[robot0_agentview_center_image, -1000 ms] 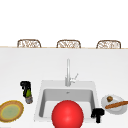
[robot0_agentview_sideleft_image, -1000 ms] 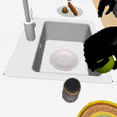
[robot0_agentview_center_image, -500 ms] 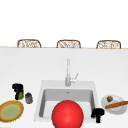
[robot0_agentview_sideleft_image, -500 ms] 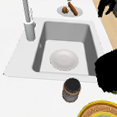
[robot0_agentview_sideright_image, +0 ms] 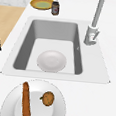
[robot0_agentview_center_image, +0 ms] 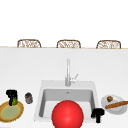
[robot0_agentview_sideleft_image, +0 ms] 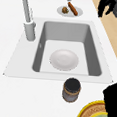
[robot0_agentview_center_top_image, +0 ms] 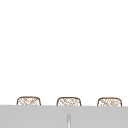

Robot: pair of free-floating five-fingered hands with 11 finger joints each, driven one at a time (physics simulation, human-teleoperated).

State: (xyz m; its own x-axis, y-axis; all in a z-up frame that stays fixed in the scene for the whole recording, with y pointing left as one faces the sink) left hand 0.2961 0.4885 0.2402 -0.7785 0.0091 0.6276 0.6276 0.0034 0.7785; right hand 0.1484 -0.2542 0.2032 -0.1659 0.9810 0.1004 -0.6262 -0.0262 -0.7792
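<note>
My left hand [robot0_agentview_center_image: 11, 95] hangs just above the back rim of a yellow plate with a green centre [robot0_agentview_center_image: 11, 111]. It is shut on a small green fruit [robot0_agentview_center_image: 15, 101]. In the left side view this hand [robot0_agentview_sideleft_image: 113, 101] covers the plate's [robot0_agentview_sideleft_image: 90, 116] right part. A dark jar [robot0_agentview_center_image: 28, 97] stands between the plate and the sink [robot0_agentview_center_image: 41, 100]. My right hand [robot0_agentview_center_image: 97, 115] floats with relaxed fingers off the sink's front right corner, and the left side view has it [robot0_agentview_sideleft_image: 106, 6] beyond the counter edge.
A white bowl [robot0_agentview_sideleft_image: 64, 60] lies in the sink basin. The faucet [robot0_agentview_center_image: 68, 73] rises behind it. A white plate [robot0_agentview_sideright_image: 57, 104] on the right counter carries a long brown sausage [robot0_agentview_sideright_image: 26, 101] and a small brown item [robot0_agentview_sideright_image: 48, 98]. A big red ball [robot0_agentview_center_image: 67, 115] sits at the sink's front.
My left hand has carried the green fruit left and down, from beside the sink's left edge past the jar to over the yellow plate. The right hand has stayed put.
</note>
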